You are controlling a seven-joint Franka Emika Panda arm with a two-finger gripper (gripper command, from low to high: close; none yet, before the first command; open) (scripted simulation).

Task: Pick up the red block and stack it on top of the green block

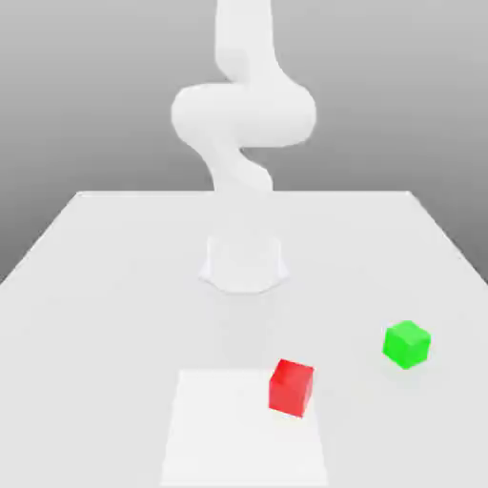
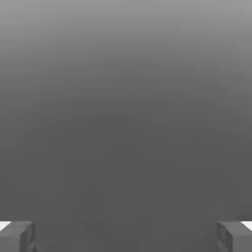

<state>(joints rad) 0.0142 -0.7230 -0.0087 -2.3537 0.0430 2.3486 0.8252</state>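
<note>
The red block [image 1: 291, 387] sits on the table near the front, at the right edge of a lighter square patch. The green block [image 1: 407, 344] stands apart from it, further toward the exterior view's right and slightly further back. In the hand view my gripper [image 2: 126, 238] is open, its two grey fingertips [image 2: 19, 236] set far apart with nothing between them, and behind them lies only plain grey background. Neither block is touched by anything.
The white arm [image 1: 243, 114] rises from its round base [image 1: 244, 262] at the table's middle and curves up out of the picture. A paler square patch [image 1: 229, 429] marks the white table [image 1: 114, 286] at the front.
</note>
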